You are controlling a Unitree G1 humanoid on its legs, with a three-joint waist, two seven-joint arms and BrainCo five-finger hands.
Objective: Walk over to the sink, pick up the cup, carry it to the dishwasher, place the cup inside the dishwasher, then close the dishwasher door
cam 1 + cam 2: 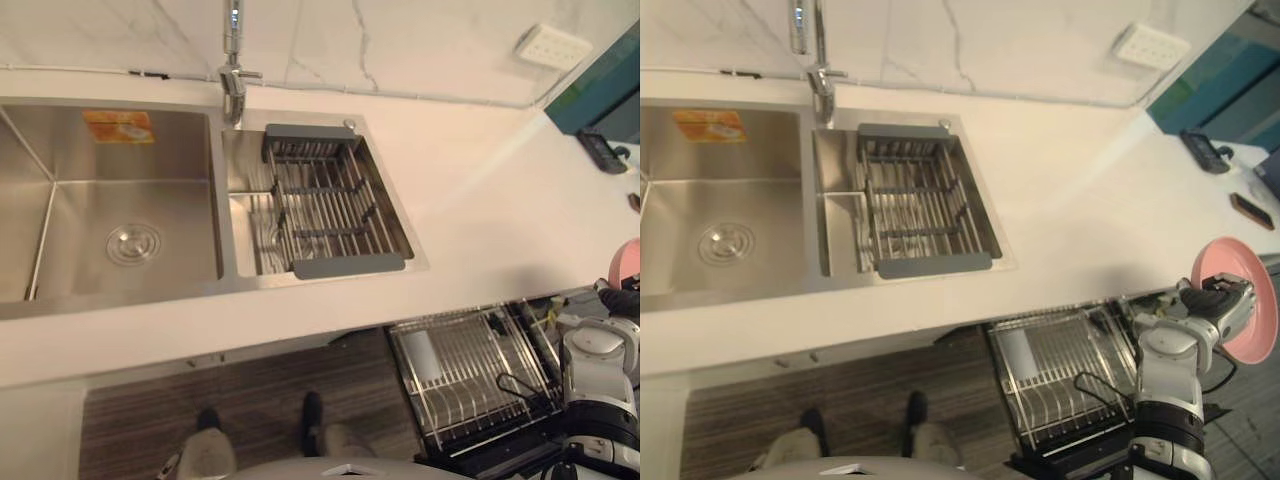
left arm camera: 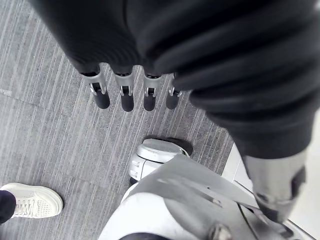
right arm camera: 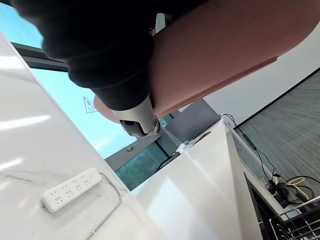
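Grips pink plate [image 1: 1255, 342] with right hand [image 1: 1220, 298], fingers clamped on it, at right edge of frame, beside desk [image 1: 1090, 230] and right of open dishwasher rack [image 1: 1050, 370]. Holds left hand [image 2: 125, 95] fingers straight, apart, over floor [image 2: 50, 125]

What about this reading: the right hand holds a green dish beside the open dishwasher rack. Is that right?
Not quite: the dish is pink, as the right eye view shows. The right hand does hold it beside the open dishwasher rack.
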